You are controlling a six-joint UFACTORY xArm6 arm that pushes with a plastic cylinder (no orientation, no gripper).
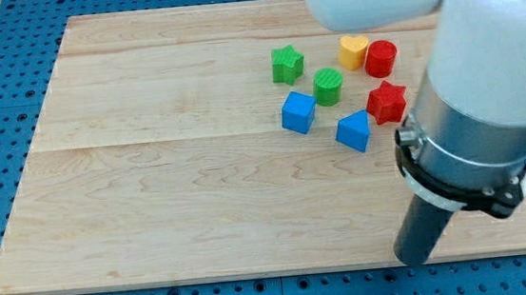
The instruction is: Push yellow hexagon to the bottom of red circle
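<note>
You have no claw here, only the rod. Going left to right: the green star [286, 64] and blue cube [298, 112] lie clear. No yellow hexagon shows, only a yellow heart [353, 52] touching the red circle [380, 58], with a red star [387, 102] below it that may block your push. My tip [413, 259] rests well below.

My tip [412, 259] rests on the wooden board [172, 194] near its bottom right edge, well apart from the blocks. At twelve o'clock from it lie a blue block [354, 131], a red star [387, 102] and the red circle [380, 58]. A yellow block [354, 51] touches the circle at nine o'clock. A green star [286, 64], green cylinder [327, 86] and blue cube [298, 112] lie at eleven o'clock.
</note>
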